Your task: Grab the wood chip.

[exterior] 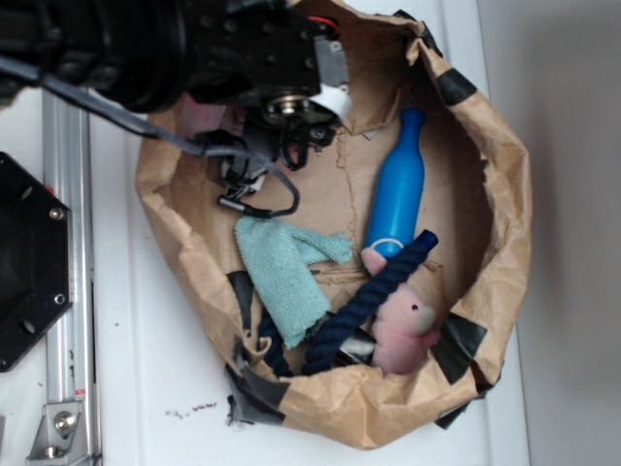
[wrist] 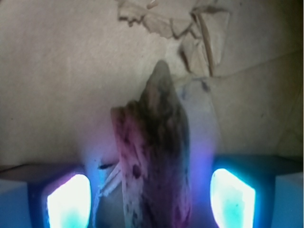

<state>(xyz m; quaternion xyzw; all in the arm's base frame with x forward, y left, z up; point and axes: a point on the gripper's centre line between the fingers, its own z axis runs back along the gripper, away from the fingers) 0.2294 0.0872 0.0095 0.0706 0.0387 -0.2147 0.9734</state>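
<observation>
The hand [wrist: 151,197] is spread wide around the wood chip [wrist: 154,152], pads not touching

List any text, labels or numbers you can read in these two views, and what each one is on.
No readable text in either view.
Blue bottle: a pale band near its base, no lettering legible.
Dark specks on the white table: too small to tell whether they are writing.
Wood chip and gripper: no markings.

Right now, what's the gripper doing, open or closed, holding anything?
Gripper: open, fingers either side of the wood chip, not clamped on it.
</observation>
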